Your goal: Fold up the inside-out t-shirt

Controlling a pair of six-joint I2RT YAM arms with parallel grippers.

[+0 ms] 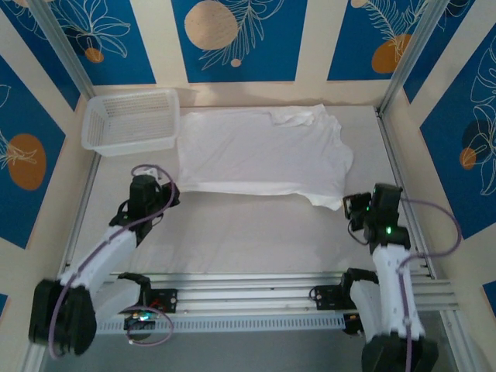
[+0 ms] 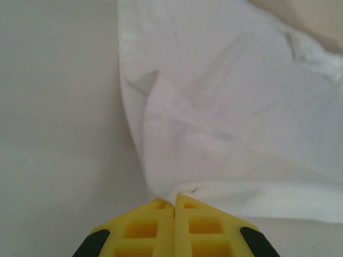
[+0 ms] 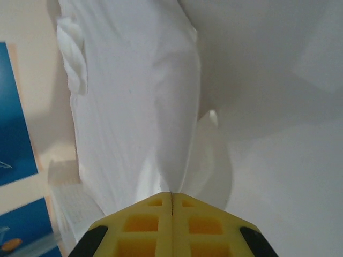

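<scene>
We see the thin plain white cotton t-shirt spread flat on the pale tabletop, just beside the white plastic mesh basket. Our left jaws pinch its near left corner, and our right jaws pinch its near right corner.

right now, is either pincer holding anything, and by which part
Both hold the t-shirt: the left pincer pinches its near left corner, the right pincer its near right corner.

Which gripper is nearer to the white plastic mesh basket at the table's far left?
Left. The left gripper pinches the white cotton t-shirt's near-left corner, close by the basket; the right gripper pinches its near-right corner, on the shirt's opposite side.
</scene>
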